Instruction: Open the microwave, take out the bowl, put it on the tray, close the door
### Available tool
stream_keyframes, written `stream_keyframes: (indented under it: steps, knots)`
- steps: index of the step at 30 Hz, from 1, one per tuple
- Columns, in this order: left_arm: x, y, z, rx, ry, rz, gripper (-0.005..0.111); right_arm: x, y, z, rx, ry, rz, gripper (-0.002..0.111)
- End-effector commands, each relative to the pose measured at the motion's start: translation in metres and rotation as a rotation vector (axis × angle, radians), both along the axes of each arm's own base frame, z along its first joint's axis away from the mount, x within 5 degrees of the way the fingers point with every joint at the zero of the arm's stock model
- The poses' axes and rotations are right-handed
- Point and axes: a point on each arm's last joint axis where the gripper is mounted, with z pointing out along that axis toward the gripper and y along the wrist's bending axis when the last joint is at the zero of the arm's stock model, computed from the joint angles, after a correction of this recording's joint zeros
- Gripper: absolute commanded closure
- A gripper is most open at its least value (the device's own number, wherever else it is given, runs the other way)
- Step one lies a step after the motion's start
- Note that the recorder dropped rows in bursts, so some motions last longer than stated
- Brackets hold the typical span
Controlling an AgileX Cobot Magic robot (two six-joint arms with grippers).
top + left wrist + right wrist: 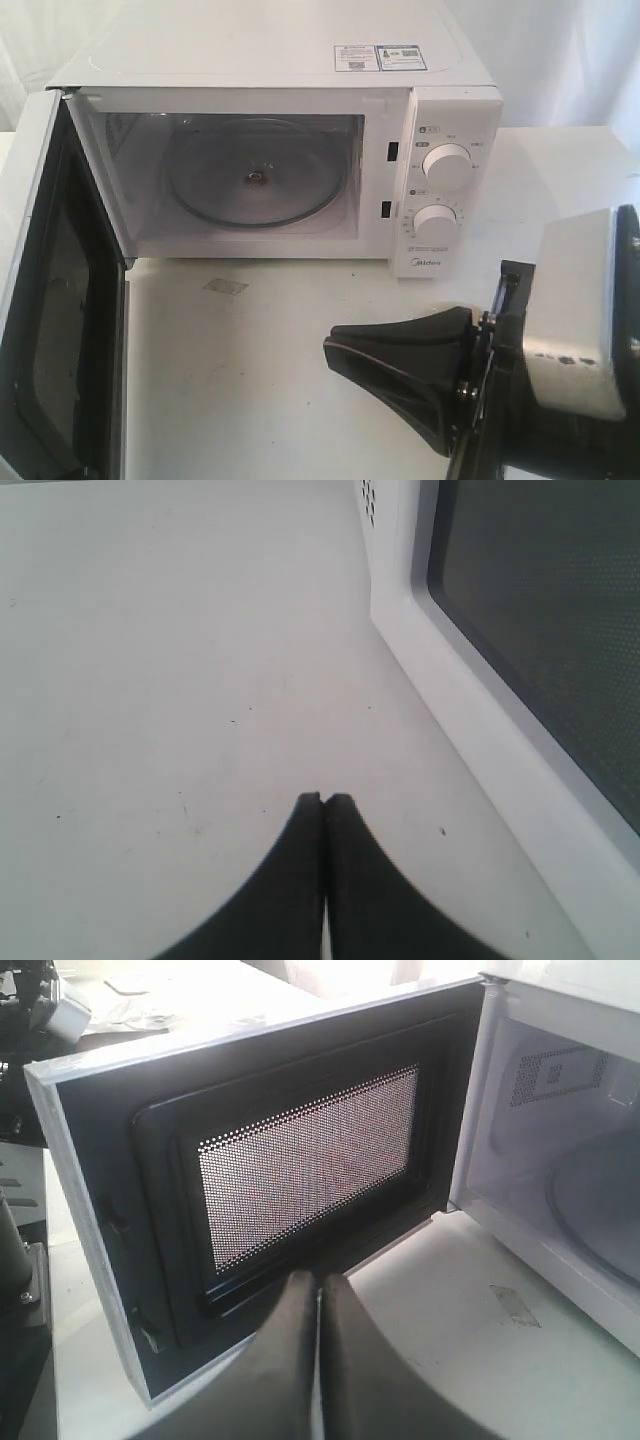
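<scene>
We see our right claw (318, 1285) pinched shut with nothing between its fingers, low over the desk (260, 380); straight ahead of its tips the door (300, 1170) stands swung wide, its mesh window facing the claw; the microwave (280, 60) lies beyond and to one side, its glass turntable (255, 175) showing in the cavity; our left claw (323, 802) is likewise closed, fingers touching, over the desk with the door's outer face just beside it
</scene>
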Motion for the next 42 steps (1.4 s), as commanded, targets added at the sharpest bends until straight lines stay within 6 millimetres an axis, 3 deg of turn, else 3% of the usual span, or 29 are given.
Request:
stream_keyframes:
  steps: [1,8,11,14,16,20,24,29,31,34,39,42]
  knots:
    - [0.0,0.0,-0.001,-0.016,0.003,0.002,0.107,-0.003,-0.002,-0.008,-0.013,0.015,0.006,0.107]
    - [0.001,0.0,0.003,-0.057,-0.044,0.02,0.107,-0.004,-0.003,-0.01,-0.019,0.017,0.01,0.107]
    - [0.006,0.005,0.03,-0.264,-0.333,0.1,0.107,-0.004,-0.003,-0.01,-0.019,0.017,0.01,0.107]
    - [0.005,0.007,0.044,-0.388,-0.48,0.119,0.107,-0.004,-0.003,-0.01,-0.019,0.017,0.01,0.107]
    - [0.003,0.008,0.053,-0.388,-0.542,0.116,0.107,-0.004,-0.003,-0.01,-0.019,0.017,0.01,0.107]
    - [-0.005,0.006,0.091,-0.356,-0.57,0.089,0.107,-0.004,-0.003,-0.01,-0.019,0.017,0.01,0.107]
    - [-0.006,0.001,0.13,-0.323,-0.366,0.065,0.107,-0.004,-0.002,-0.009,-0.01,0.014,0.02,0.107]
    - [0.003,-0.006,0.141,-0.161,0.209,0.002,0.107,-0.005,-0.002,-0.009,-0.005,0.012,0.027,0.107]
    - [0.01,-0.007,0.142,-0.132,0.33,-0.014,0.107,-0.005,-0.002,-0.009,-0.005,0.012,0.027,0.107]
    - [0.024,-0.01,0.143,-0.162,0.375,-0.02,0.107,-0.005,-0.002,-0.009,-0.005,0.012,0.027,0.107]
    - [0.034,-0.02,0.152,-0.34,0.298,-0.065,0.107,-0.004,-0.002,-0.009,-0.009,0.013,0.021,0.107]
    - [0.037,-0.021,0.152,-0.271,0.264,-0.108,0.107,-0.004,-0.002,-0.009,-0.009,0.013,0.021,0.107]
